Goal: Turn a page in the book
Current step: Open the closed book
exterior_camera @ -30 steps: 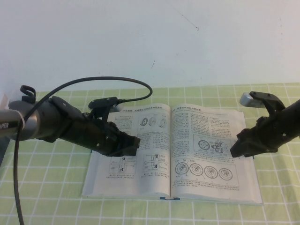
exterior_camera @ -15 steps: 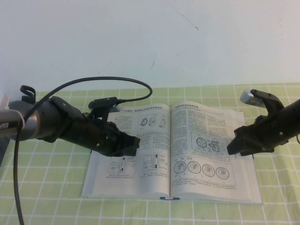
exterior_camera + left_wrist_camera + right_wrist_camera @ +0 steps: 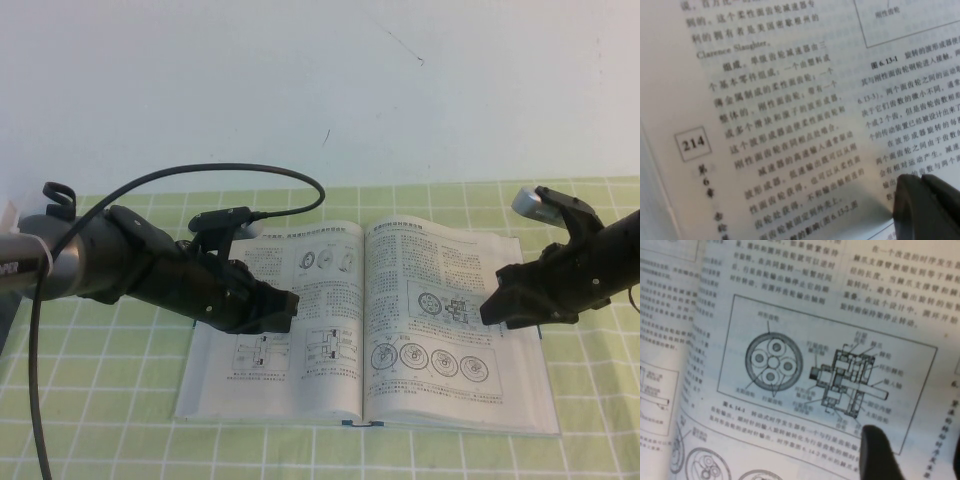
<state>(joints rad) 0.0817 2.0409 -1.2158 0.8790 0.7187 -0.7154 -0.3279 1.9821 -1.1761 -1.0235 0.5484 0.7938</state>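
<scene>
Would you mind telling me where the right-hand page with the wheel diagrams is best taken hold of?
Probably at the page's free outer edge, approached from the robot's right by the right pincer hovering over it; the book binds its inner edge. The left pincer is over the opposite leaf.

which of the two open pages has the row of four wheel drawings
The page under the right gripper has that row along its bottom; the other leaf, under the left gripper, doesn't.

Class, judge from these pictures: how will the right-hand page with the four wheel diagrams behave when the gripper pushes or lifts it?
The page looks thin, so it would probably bend and curl rather than lift stiffly. Its smooth face may let the right gripper slip. The left gripper over the book could steady it.
</scene>
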